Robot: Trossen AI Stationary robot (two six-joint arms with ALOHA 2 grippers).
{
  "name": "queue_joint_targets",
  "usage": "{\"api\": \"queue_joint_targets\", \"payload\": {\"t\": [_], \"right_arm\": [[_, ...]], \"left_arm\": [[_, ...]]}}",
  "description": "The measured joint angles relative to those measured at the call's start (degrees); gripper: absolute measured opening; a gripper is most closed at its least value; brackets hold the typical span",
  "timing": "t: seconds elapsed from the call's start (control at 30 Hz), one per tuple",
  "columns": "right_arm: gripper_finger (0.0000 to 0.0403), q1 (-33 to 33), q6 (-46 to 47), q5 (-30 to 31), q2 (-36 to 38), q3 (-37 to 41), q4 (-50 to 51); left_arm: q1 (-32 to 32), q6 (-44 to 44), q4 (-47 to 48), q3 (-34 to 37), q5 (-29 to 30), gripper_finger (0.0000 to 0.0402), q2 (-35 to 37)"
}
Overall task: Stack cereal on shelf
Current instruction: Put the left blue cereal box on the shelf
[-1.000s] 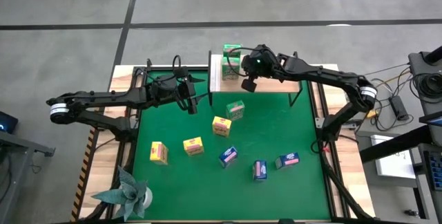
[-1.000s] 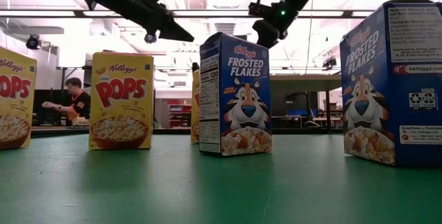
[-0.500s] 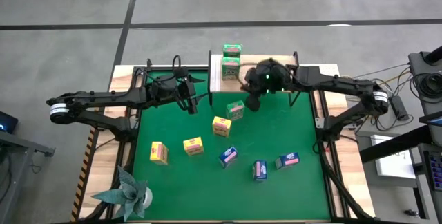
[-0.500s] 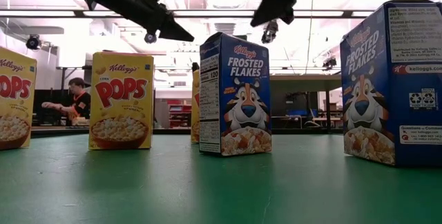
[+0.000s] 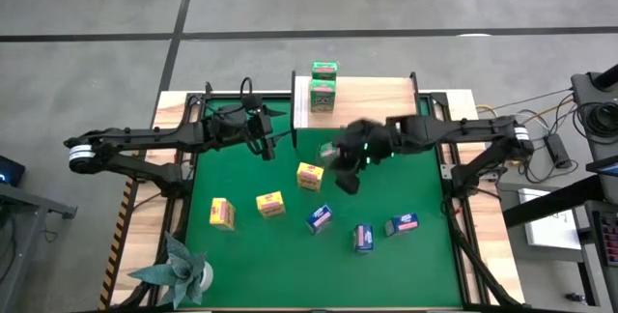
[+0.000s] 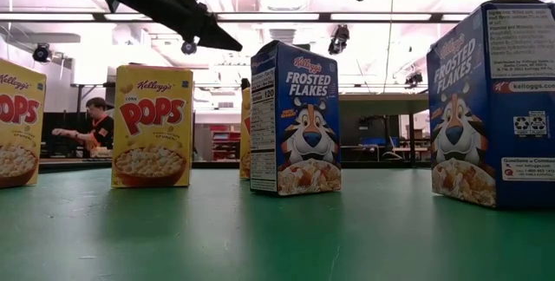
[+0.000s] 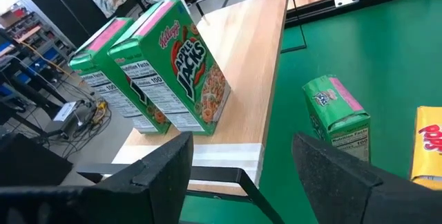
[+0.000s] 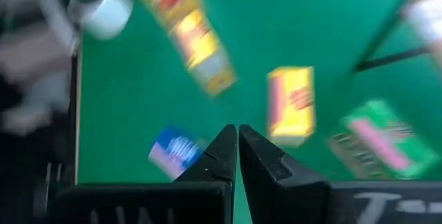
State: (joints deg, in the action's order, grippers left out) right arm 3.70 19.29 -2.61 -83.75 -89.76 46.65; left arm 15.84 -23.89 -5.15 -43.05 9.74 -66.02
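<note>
Cereal (image 7: 181, 72) on shelf (image 7: 242, 92), wrist-view only

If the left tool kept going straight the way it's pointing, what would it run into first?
Probably the shelf. Seen from the left wrist, the open left tool aims at its white front edge, with two green cereal boxes standing on the board beyond. Depth is hard to judge, so it might pass just over that edge.

A folded teal paper plant (image 5: 179, 267) sits by the green mat's (image 5: 290, 265) near-left corner; a person (image 6: 91, 125) works beyond
</note>
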Motion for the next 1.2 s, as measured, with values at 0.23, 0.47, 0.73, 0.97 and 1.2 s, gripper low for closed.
{"api": "queue_joint_targets", "payload": {"t": [0.23,0.47,0.73,0.97,1.2], "right_arm": [[0.0016,5.7,-6.4,0.2,-5.7,-0.2,2.7],[0.0087,6.5,-11.0,0.2,-10.5,-1.5,0.9],[0.0224,6.8,-17.0,-1.2,-15.3,-1.5,0.6],[0.0282,8.7,-20.4,0.4,-16.0,-1.5,0.6],[0.0273,9.1,-21.6,1.3,-18.7,-1.4,-0.2]], "left_arm": [[0.0,-0.9,-0.1,0.0,0.0,0.023,0.0],[0.0,-0.6,-0.4,0.0,0.0,0.023,0.1],[0.0,1.3,-0.4,0.0,0.1,0.023,0.0],[0.0,2.4,-0.3,0.0,0.1,0.023,0.0],[0.0,3.5,-0.3,0.0,-0.2,0.023,-0.1]]}}
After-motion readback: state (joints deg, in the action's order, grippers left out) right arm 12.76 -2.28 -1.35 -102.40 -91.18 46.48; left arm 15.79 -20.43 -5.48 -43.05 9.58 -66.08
